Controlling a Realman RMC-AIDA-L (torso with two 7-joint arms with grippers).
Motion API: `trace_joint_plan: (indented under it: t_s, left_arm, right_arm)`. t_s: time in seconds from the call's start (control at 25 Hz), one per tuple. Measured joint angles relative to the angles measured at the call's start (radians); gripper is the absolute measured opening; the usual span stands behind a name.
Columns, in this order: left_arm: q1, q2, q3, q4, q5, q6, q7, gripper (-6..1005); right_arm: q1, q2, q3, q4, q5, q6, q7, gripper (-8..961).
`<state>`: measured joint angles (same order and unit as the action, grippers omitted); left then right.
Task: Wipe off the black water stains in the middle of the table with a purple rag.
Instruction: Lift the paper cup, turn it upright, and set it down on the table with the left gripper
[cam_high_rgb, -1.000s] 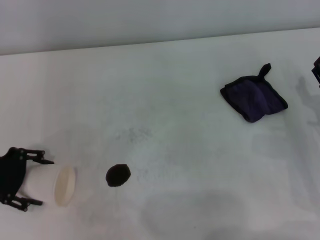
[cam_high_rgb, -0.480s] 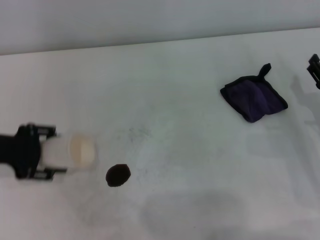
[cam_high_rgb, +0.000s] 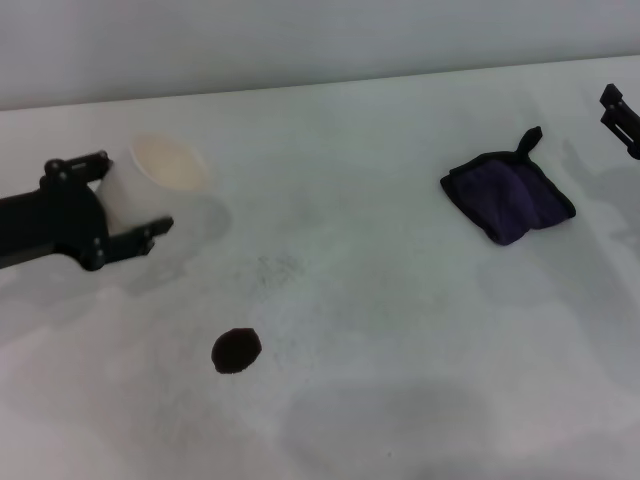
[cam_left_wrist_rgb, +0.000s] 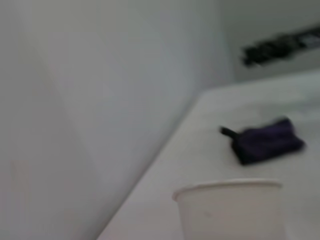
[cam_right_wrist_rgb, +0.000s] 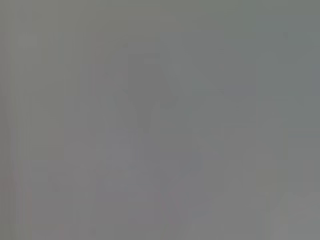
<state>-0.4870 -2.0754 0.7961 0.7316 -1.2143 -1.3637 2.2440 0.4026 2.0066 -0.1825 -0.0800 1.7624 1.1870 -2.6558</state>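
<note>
One small round black water stain sits on the broad white table, near the middle and toward the front. It is much smaller than the small dark purple folded rag, which lies flat well apart from it, on the robot's right side. A short black loop sticks up from one corner of the rag. Nothing touches the rag.

The left gripper is on the left side of the table. Its fingers are closed around a white paper cup, which it holds tilted, with the open mouth facing up and to the right. The cup is well away from the stain.

Only a bit of the right gripper shows at the right edge, near the rag but not touching it. I cannot tell if it is wide or narrow.

I think the wiping step has not begun. The next move likely calls for the right gripper to come down over the rag and pinch it, then carry it to the stain.
</note>
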Motion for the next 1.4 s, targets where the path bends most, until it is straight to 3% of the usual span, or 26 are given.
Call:
trace_joint_plan:
  t_s: [0.28, 0.52, 0.84, 1.4]
  left_arm:
    - [0.000, -0.001, 0.002, -0.186, -0.158, 0.096, 0.045, 705]
    - [0.006, -0.002, 0.001, -0.346, -0.285, 0.141, 0.194, 705]
    - [0.034, -0.002, -0.002, -0.494, -0.382, 0.189, 0.362, 705]
    - [0.111, -0.006, -0.003, -0.517, -0.415, 0.221, 0.378, 703]
  right_arm:
    - [-0.028, -0.002, -0.032, -0.083, -0.058, -0.003, -0.001, 873]
    - [-0.065, -0.004, -0.099, -0.147, -0.059, -0.006, -0.003, 872]
    - [-0.101, -0.005, -0.115, -0.187, -0.061, 0.002, 0.006, 871]
    - [-0.112, -0.005, -0.126, -0.181, -0.061, 0.015, 0.009, 873]
